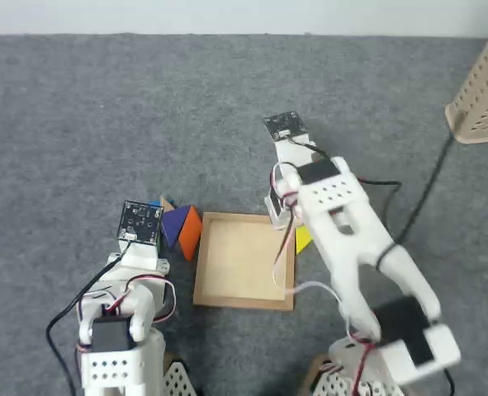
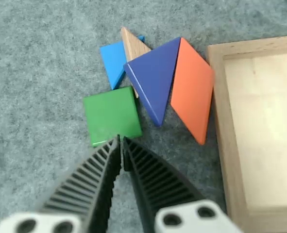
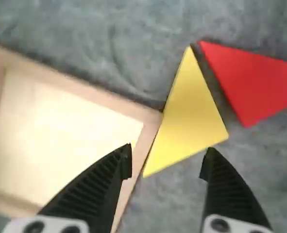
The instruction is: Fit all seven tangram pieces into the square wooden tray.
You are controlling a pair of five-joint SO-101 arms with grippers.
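Observation:
The square wooden tray (image 1: 202, 285) lies empty between the two arms. In the left wrist view my left gripper (image 2: 120, 141) is shut, its tips at the near edge of a green square (image 2: 112, 115). Beyond the square lie a light blue triangle (image 2: 113, 62), a bare wooden triangle (image 2: 133, 44), a dark blue triangle (image 2: 155, 77) and an orange parallelogram (image 2: 192, 94), which lies beside the tray rim (image 2: 220, 121). My right gripper (image 3: 168, 158) is open over the tray's corner (image 3: 150, 124), astride the tip of a yellow triangle (image 3: 189, 116). A red triangle (image 3: 250, 82) lies just past it.
Everything rests on grey carpet (image 1: 103, 124). A perforated beige box (image 1: 483, 82) stands at the far right edge. Cables (image 1: 425, 198) trail along the right arm, and the arm bases fill the near edge.

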